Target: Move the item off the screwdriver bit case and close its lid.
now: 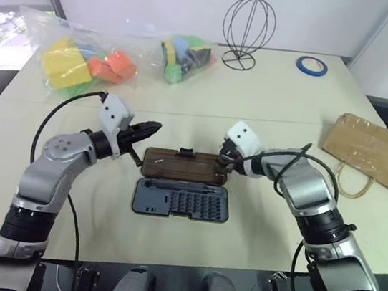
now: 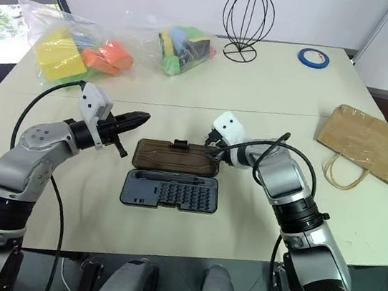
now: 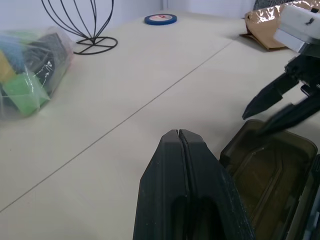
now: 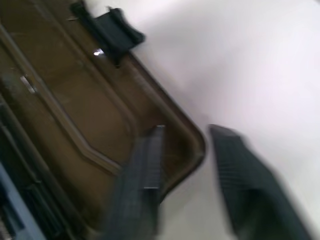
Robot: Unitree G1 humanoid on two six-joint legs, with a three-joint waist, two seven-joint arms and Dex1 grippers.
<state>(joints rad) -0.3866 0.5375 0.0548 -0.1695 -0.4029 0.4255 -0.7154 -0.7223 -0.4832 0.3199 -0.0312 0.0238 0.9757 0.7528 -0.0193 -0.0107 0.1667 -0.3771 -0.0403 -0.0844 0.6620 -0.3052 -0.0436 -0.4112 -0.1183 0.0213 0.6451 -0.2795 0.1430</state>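
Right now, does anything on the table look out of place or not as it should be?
Mostly the case: it lies wide open, its brown lid folded flat on the table beyond the grey base. The right gripper is open at the lid's corner. The paper bag lies apart near the right edge. Nothing looks spilled or broken.

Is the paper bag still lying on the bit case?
No, the paper bag lies on the table by the robot's right, apart from the open bit case.

Table (image 1: 269, 127), open case (image 1: 182, 187), paper bag (image 1: 372, 151), tape roll (image 1: 311, 66)
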